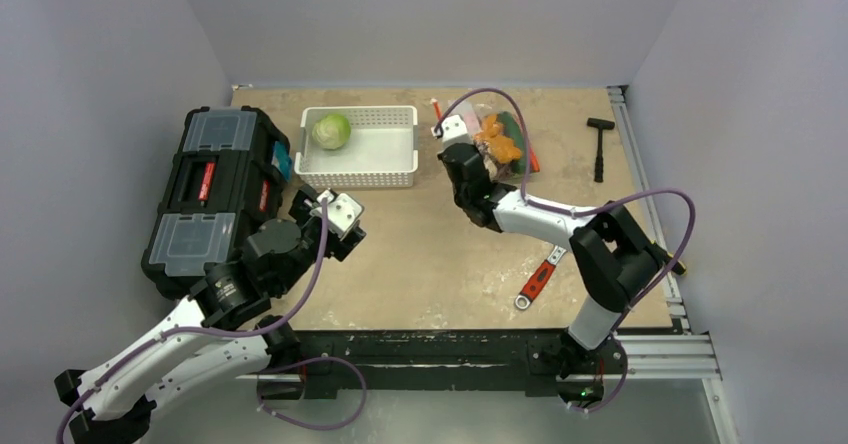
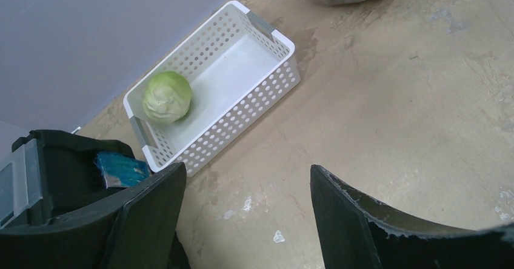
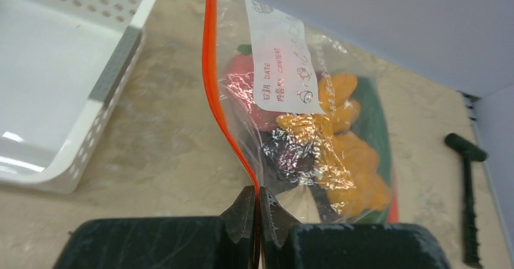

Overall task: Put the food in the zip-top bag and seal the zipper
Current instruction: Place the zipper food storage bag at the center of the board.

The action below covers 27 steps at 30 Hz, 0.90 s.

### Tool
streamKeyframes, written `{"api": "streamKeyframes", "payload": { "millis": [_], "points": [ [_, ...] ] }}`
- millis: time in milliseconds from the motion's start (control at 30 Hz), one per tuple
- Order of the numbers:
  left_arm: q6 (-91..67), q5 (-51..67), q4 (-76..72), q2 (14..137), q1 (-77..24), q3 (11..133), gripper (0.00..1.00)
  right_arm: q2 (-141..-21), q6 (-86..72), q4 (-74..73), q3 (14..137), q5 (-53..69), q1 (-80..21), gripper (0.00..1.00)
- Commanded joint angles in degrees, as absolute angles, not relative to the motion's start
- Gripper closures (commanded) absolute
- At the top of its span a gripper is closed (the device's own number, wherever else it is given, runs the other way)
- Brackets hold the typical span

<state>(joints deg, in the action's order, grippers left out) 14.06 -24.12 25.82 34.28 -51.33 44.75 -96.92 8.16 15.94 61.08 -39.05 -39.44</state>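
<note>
Right jaws: pressed together, pinching the zipper (image 3: 213, 87) at its near end. The strip runs straight away from the jaws along the left edge of the bag (image 3: 239, 120).

Bag: held up by the right jaws at the far side, between the white basket (image 1: 360, 178) and the hammer (image 1: 600, 146). It carries a white label (image 3: 279, 57). Orange pieces (image 3: 354, 166), a dark red item (image 3: 290, 154) and something green (image 3: 374, 108) show through the plastic.

Left jaws: spread wide, holding nothing, above bare counter beside the black toolbox (image 1: 215, 194).

A cabbage (image 2: 167, 96) sits in the basket's left end, well apart from the bag. A red-handled wrench (image 1: 537, 282) lies near the right arm.
</note>
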Motion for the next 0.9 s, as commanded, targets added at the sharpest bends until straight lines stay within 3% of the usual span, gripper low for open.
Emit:
{"api": "streamKeyframes", "payload": {
  "millis": [0, 333, 467, 567, 733, 867],
  "points": [
    [14.2, -25.0, 25.2, 34.5, -51.1, 45.4, 0.26, -97.0, -2.1, 18.1, 57.9, -36.1, -39.6, 1.00],
    [14.3, -25.3, 25.2, 34.9, -51.1, 45.2, 0.26, -95.0, -7.5, 10.6, 53.8, -44.0, -39.5, 1.00],
    [14.5, -25.5, 25.0, 34.9, -51.1, 45.1, 0.26, -91.1, -9.3, 7.5, 51.7, -40.8, -39.5, 0.99],
    [14.3, -25.5, 25.1, 34.7, -51.1, 45.1, 0.26, -87.2, -10.1, 4.3, 51.0, -34.3, -39.5, 0.72],
    [14.3, -25.7, 24.7, 34.0, -51.1, 44.8, 0.25, -74.3, -11.4, -0.6, 48.8, -26.1, -39.6, 0.42],
    [14.2, -26.1, 24.3, 32.8, -51.1, 44.6, 0.25, -61.6, -14.1, -7.7, 49.5, -24.3, -39.6, 0.37]
  ]
}}
